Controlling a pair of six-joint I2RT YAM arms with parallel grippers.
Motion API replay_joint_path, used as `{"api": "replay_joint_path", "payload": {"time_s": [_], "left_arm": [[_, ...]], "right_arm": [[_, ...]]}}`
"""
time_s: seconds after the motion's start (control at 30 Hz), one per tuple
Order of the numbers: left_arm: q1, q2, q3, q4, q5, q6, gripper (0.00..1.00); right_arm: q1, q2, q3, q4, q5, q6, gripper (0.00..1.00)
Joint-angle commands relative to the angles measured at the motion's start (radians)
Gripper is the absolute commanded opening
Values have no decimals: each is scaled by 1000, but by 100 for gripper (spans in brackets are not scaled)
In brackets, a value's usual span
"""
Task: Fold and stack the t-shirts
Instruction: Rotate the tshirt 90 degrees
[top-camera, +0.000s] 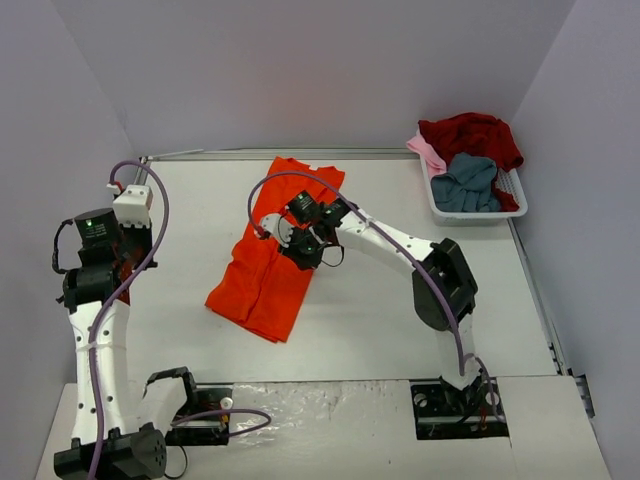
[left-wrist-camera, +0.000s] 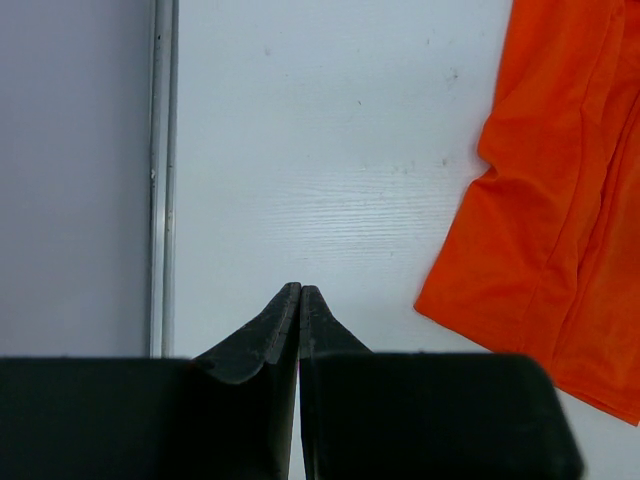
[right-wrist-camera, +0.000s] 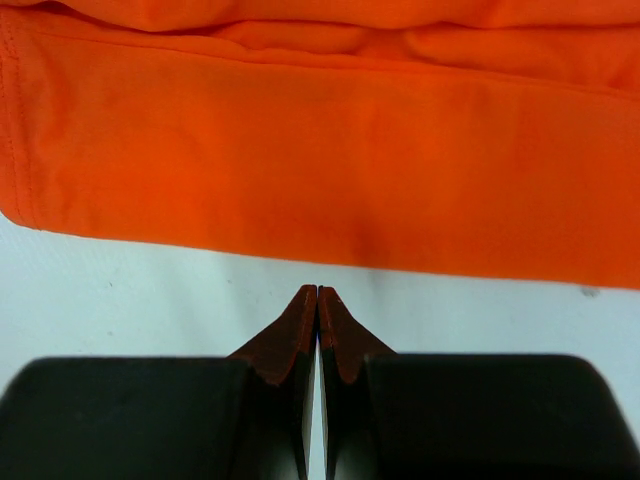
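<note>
The bright orange-red t-shirt (top-camera: 272, 262) lies folded into a long strip, slanting across the middle of the table. My right gripper (top-camera: 300, 252) hangs at the strip's right side. In the right wrist view it (right-wrist-camera: 318, 291) is shut and empty, its tips over bare table just short of the t-shirt's long edge (right-wrist-camera: 320, 150). My left gripper (top-camera: 118, 262) is off at the table's left, also shut (left-wrist-camera: 300, 288) on nothing, with the t-shirt's corner (left-wrist-camera: 540, 220) well to its right. More t-shirts sit in a basket: dark red (top-camera: 472, 133), grey-blue (top-camera: 468, 184) and pale pink (top-camera: 430, 154).
The white slatted basket (top-camera: 512, 186) stands at the far right corner. A metal rail (left-wrist-camera: 160, 170) runs along the table's left edge beside the grey wall. Cables loop off both arms (top-camera: 140, 260).
</note>
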Motion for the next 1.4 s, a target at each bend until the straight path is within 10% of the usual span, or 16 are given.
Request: {"api": "replay_joint_path", "payload": {"time_s": [0.0, 0.57, 1.37], "left_arm": [[12, -29, 10, 20, 22, -16, 2], [52, -54, -9, 22, 101, -33, 2], [56, 6, 39, -13, 183, -33, 2]], "right_arm": [[33, 53, 41, -52, -3, -17, 0], [68, 274, 146, -69, 29, -45, 0], [-208, 404, 192, -67, 61, -77, 0]]}}
